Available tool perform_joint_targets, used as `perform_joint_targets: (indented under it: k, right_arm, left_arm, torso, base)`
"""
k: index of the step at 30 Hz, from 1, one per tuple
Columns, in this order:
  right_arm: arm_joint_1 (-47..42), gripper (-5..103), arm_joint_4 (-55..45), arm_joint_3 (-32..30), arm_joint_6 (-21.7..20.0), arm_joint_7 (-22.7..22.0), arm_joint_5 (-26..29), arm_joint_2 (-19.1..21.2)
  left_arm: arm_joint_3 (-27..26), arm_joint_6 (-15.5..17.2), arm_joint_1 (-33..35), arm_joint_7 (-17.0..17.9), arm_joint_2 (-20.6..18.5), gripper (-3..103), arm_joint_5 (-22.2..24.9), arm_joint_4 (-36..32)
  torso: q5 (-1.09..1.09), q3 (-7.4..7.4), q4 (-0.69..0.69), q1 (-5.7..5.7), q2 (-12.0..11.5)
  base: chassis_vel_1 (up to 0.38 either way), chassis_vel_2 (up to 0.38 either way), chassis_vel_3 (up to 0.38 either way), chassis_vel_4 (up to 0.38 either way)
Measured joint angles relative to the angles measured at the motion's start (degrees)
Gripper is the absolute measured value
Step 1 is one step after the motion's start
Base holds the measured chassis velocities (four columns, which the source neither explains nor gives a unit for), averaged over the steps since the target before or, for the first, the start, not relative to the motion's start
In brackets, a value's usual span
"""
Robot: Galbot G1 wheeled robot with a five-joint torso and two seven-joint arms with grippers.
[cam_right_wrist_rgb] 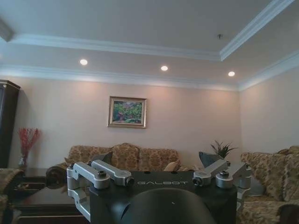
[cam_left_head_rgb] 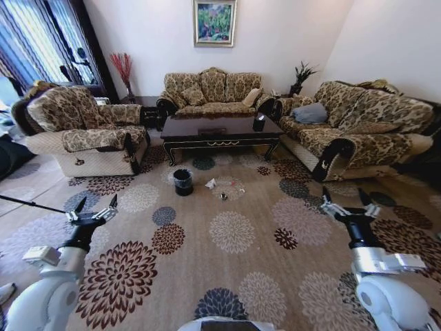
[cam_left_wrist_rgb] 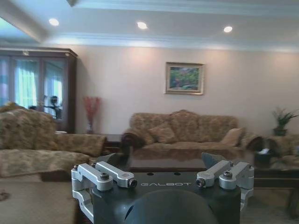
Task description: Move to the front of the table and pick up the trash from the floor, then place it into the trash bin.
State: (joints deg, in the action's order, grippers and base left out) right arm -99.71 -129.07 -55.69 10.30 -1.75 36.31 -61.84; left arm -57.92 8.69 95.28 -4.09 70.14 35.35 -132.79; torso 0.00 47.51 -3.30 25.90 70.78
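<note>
Both arms are just held out low in front of the robot, nothing in either one. The left gripper [cam_left_head_rgb: 95, 205] has its fingers spread wide and empty, hanging above the flowered carpet [cam_left_head_rgb: 234, 234]. The right gripper [cam_left_head_rgb: 347, 201] is the same deal, fingers splayed apart, holding nothing, over the carpet on the other side.

Going out ahead from there, between the two grippers and well past their tips, the trash bin [cam_left_head_rgb: 182, 181] stands upright on the carpet, closer to the left gripper's side. Just beside the bin, toward the right gripper's side, there's the trash: a crumpled white tissue [cam_left_head_rgb: 211, 183], then a clear bottle [cam_left_head_rgb: 238, 186] lying down near it, and a tiny dark bit [cam_left_head_rgb: 223, 196] a little nearer the robot. All pieces are apart from each other and from the bin.

Beyond the trash is the table [cam_left_head_rgb: 220, 130], long side facing the robot, with a small dark item [cam_left_head_rgb: 258, 123] on its top toward the right end. A sofa [cam_left_head_rgb: 210, 92] sits behind it, an armchair [cam_left_head_rgb: 83, 131] far out past the left gripper, another sofa [cam_left_head_rgb: 358, 127] past the right one.
</note>
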Motion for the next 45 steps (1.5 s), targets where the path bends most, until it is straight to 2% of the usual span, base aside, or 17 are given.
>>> perform_joint_targets:
  k: [4,5,8,10,11,12,13,15,16,17,19,20,21,30,32,35,45]
  right_arm:
    - [-0.58,100,-2.42,1.25,-0.51,0.59,11.27,-0.57]
    - [-0.58,100,-2.42,1.25,-0.51,0.59,11.27,-0.57]
    - [-0.45,100,-4.02,2.01,-0.38,-2.03,18.20,-1.09]
    - [-0.17,100,-5.70,2.56,0.04,-4.55,24.14,-1.43]
    - [-0.17,100,-5.70,2.56,0.04,-4.55,24.14,-1.43]
    - [0.07,100,-6.25,2.77,0.18,-5.84,26.07,-1.68]
    - [0.18,100,-6.23,2.82,0.25,-6.24,25.89,-1.84]
    - [0.22,100,-5.06,2.80,0.71,-5.89,21.34,-2.15]
    - [0.14,100,-3.51,2.48,1.09,-4.78,14.30,-2.35]
    - [0.14,100,-3.51,2.48,1.09,-4.78,14.30,-2.35]
    - [0.17,100,-1.52,1.53,2.16,-2.65,3.07,-2.47]
    - [0.37,100,-0.40,0.67,3.31,-0.76,-4.34,-2.55]
    - [0.48,100,-0.01,0.27,3.75,-0.02,-7.70,-2.59]
    - [0.43,100,0.39,0.71,3.63,-0.42,-10.33,-2.94]
    - [-0.04,100,0.80,0.95,6.31,-0.23,-9.09,-3.26]
    - [-0.93,100,1.01,0.68,7.95,1.44,-8.29,-3.47]
    - [-2.27,100,1.53,-0.27,9.29,3.26,-8.55,-3.40]
  left_arm:
    - [2.06,1.51,0.44,-1.66,0.54,100,6.00,-2.06]
    - [2.06,1.51,0.44,-1.66,0.54,100,6.00,-2.06]
    - [3.73,3.64,0.09,1.51,1.40,100,12.05,-3.05]
    - [4.57,6.35,-0.43,5.90,2.18,100,19.85,-4.27]
    - [4.57,6.35,-0.43,5.90,2.18,100,19.85,-4.27]
    - [4.88,7.48,-0.77,7.74,2.53,100,23.15,-4.74]
    - [5.04,7.83,-0.94,8.40,2.71,100,23.78,-4.81]
    - [5.35,7.31,-1.02,7.86,2.77,100,19.20,-4.33]
    - [5.44,5.31,-0.80,5.99,2.62,100,9.69,-3.01]
    - [5.44,5.31,-0.80,5.99,2.62,100,9.69,-3.01]
    - [4.84,2.72,-0.25,3.46,2.38,100,-2.42,-1.47]
    - [3.92,1.12,0.32,2.00,2.28,100,-9.62,-0.75]
    - [3.52,0.66,0.61,1.52,2.25,100,-11.79,-0.63]
    - [2.74,0.18,1.17,1.27,2.00,100,-12.04,-0.52]
    - [3.34,0.19,1.69,2.30,2.06,100,-10.21,-0.92]
    - [4.08,0.17,2.26,3.33,2.22,100,-9.78,-1.36]
    - [5.06,-3.34,3.09,3.57,2.99,100,-9.78,-1.18]
  torso:
    - [0.00,-0.01,-0.01,-0.01,0.00]
    - [0.00,-0.01,-0.01,-0.01,0.00]
    - [0.00,0.00,0.00,0.00,0.00]
    - [0.00,0.00,0.00,-0.01,0.00]
    - [0.00,0.00,0.00,-0.01,0.00]
    - [-0.01,-0.01,0.00,-0.01,0.00]
    - [-0.01,-0.01,0.00,-0.01,0.00]
    - [0.00,0.00,0.00,0.00,0.00]
    - [0.01,0.00,-0.01,0.00,0.00]
    - [0.01,0.00,-0.01,0.00,0.00]
    - [0.00,0.00,-0.01,0.00,0.00]
    - [-0.01,0.00,0.00,0.00,0.00]
    - [0.00,0.00,0.02,0.00,0.00]
    - [-0.01,-0.01,0.00,0.00,0.00]
    - [0.00,0.00,0.00,-0.01,0.00]
    - [0.00,-0.01,0.00,-0.01,0.00]
    - [0.00,-0.01,0.00,-0.01,0.00]
  base:
    - [0.000,0.000,0.000,0.000]
    - [0.000,0.000,0.000,0.000]
    - [0.000,0.000,0.000,0.000]
    - [0.000,0.000,0.000,0.000]
    - [0.000,0.000,0.000,0.000]
    - [0.000,0.000,0.000,0.000]
    - [0.000,0.000,0.000,0.000]
    - [0.000,0.000,0.000,0.000]
    - [0.000,0.000,0.000,0.000]
    - [0.000,0.000,0.000,0.000]
    - [0.000,0.000,0.000,0.000]
    - [0.000,0.000,0.000,0.000]
    - [0.000,0.000,0.000,0.000]
    - [0.000,0.000,0.000,0.000]
    - [0.000,0.000,0.000,0.000]
    - [0.000,0.000,0.000,0.000]
    - [0.000,0.000,0.000,0.000]
